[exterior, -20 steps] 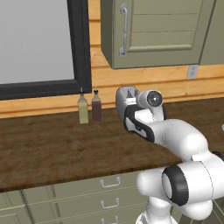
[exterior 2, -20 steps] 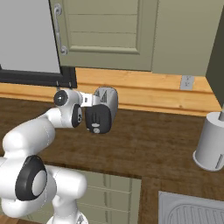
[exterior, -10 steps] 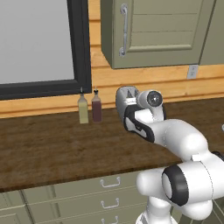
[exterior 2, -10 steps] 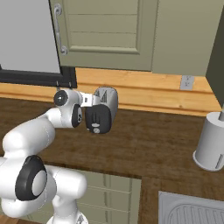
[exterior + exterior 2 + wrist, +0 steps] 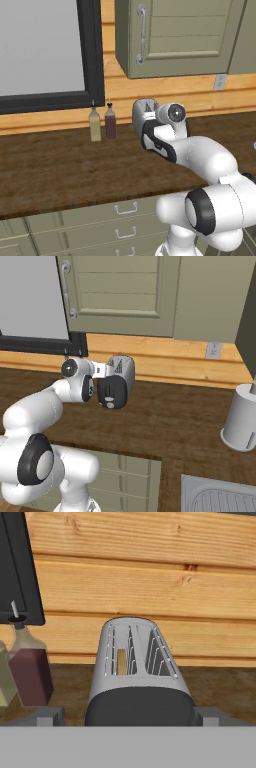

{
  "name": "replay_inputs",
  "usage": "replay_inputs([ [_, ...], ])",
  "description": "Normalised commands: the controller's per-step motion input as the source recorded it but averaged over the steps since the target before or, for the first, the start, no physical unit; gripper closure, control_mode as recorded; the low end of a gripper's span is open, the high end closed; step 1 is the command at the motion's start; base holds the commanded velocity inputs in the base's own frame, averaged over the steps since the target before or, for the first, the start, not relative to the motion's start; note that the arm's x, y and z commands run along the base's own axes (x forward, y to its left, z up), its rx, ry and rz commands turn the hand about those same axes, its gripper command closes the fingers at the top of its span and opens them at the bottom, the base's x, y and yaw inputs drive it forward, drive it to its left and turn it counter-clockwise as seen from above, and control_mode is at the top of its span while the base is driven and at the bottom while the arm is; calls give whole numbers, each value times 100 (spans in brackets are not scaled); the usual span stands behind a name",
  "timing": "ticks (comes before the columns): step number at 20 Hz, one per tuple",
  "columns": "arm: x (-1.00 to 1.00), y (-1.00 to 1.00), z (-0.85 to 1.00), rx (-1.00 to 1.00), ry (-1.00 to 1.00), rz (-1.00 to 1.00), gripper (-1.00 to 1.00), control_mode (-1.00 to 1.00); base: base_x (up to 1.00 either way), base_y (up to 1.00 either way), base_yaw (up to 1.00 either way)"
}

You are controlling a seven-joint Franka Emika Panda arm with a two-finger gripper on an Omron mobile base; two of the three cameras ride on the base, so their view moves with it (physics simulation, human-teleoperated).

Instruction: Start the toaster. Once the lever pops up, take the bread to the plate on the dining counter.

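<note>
Early going here: the tool, fingers spread wide and holding nothing, hangs just short of the toaster, the bread down in its left slot, so lever press and plate delivery remain.

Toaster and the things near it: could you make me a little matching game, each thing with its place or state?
Things:
1. toaster
2. bread
3. dark bottle
4. gripper
5. grey canister

Places or states:
A. down in the left slot
B. open, fingers either side of the toaster's black end
C. on the counter against the wooden wall, slots up
D. at the far right of the counter
E. beside a pale bottle, below the black frame

Pairs: 1-C, 2-A, 3-E, 4-B, 5-D
</note>
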Motion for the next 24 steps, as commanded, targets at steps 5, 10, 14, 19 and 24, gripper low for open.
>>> replay_inputs([
  [5, 0, 0, 0, 0, 0, 0, -100, -100, 0, 0, 0],
  [10, 0, 0, 0, 0, 0, 0, -100, -100, 0, 0, 0],
  [14, 0, 0, 0, 0, 0, 0, -100, -100, 0, 0, 0],
  [19, 0, 0, 0, 0, 0, 0, -100, -100, 0, 0, 0],
  [24, 0, 0, 0, 0, 0, 0, -100, -100, 0, 0, 0],
])
